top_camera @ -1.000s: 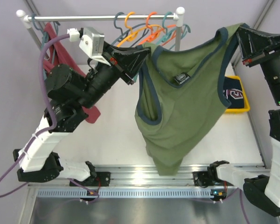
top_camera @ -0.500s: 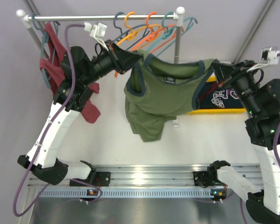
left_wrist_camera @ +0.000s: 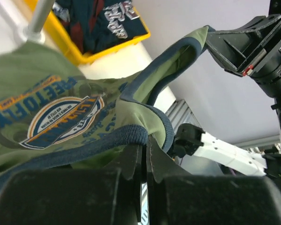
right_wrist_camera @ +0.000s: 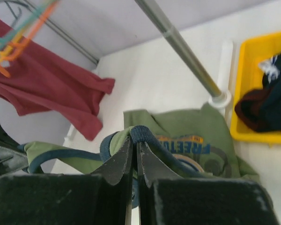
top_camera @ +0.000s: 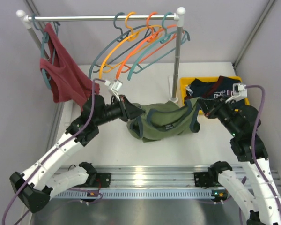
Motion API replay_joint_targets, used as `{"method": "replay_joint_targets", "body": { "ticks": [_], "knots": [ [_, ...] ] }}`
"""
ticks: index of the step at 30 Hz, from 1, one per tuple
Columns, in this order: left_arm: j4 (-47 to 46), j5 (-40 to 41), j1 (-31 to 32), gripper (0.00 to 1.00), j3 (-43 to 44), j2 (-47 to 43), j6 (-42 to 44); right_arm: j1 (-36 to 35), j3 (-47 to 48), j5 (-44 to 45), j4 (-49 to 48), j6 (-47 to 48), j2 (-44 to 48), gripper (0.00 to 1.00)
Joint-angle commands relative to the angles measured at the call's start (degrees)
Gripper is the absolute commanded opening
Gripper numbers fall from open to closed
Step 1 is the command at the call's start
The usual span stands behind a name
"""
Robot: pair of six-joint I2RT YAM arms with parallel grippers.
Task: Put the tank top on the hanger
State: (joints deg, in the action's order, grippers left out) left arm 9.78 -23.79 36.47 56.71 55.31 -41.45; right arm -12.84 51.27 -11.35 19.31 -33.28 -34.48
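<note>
The olive-green tank top (top_camera: pixel 166 124) with teal-navy trim lies bunched low over the white table, stretched between my two grippers. My left gripper (top_camera: pixel 132 114) is shut on the trim at its left end; in the left wrist view (left_wrist_camera: pixel 145 140) the trim folds over my fingertips, with the orange-white print (left_wrist_camera: pixel 61 117) beyond. My right gripper (top_camera: pixel 200 105) is shut on the trim at its right end, and its wrist view (right_wrist_camera: pixel 135 139) shows the pinched trim. The slate blue-grey hanger (top_camera: pixel 97 58) hangs on the rail (top_camera: pixel 84 18), apart from both grippers.
Orange, yellow and teal hangers (top_camera: pixel 145 42) crowd the rail's right half. A red tank top (top_camera: pixel 63 77) hangs at the left. The rack post (top_camera: pixel 178 61) stands just behind the green top. A yellow bin (top_camera: pixel 185 84) with a navy garment (top_camera: pixel 210 88) sits at back right.
Both arms have come down and toward me from near the rail. The tank top went from hanging spread high to bunched low at the table. Both grips have held.
</note>
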Motion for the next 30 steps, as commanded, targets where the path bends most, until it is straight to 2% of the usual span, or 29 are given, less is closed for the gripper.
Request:
{"method": "replay_joint_targets", "body": {
  "ticks": [1, 4, 9, 11, 16, 20, 24, 27, 30],
  "knots": [
    [-7.66, 9.27, 4.21, 0.00, -9.92, -4.15, -4.86, 0.27, -7.90, -4.10, -3.93, -5.74, 1.34, 0.00],
    [-12.93, 15.33, 9.31, 0.00, -19.42, -5.56, -8.72, 0.01, -15.19, -6.56, -6.39, -9.78, 1.61, 0.00],
    [-23.48, 20.44, 9.59, 0.00, -32.60, -1.63, -13.74, -2.89, -23.83, -7.02, -10.33, -13.30, 0.20, 0.00],
    [-25.95, 22.30, 8.62, 0.00, -33.24, 0.49, -12.87, -3.68, -26.82, -7.19, -11.74, -13.22, -1.11, 0.00],
    [-30.26, 19.57, 3.80, 0.00, -32.98, 7.09, -11.81, -5.00, -31.13, -7.54, -13.59, -11.73, -2.43, 0.00],
    [-31.48, 15.45, -1.22, 0.00, -32.45, 10.16, -11.46, -6.40, -33.16, -9.47, -15.26, -9.71, -3.40, 0.00],
    [-31.31, 10.97, -2.54, 0.00, -30.26, 12.89, -9.97, -7.90, -33.86, -8.86, -14.39, -8.12, -2.70, 0.00],
    [-28.69, 7.45, -2.54, 0.09, -28.68, 14.12, -9.00, -7.90, -34.56, -8.24, -13.86, -7.68, -2.35, 0.00],
    [-27.46, 6.48, -2.54, 0.23, -29.46, 12.21, -9.26, -7.99, -35.27, -8.25, -13.69, -7.68, -1.82, 0.00]
  ]
}}
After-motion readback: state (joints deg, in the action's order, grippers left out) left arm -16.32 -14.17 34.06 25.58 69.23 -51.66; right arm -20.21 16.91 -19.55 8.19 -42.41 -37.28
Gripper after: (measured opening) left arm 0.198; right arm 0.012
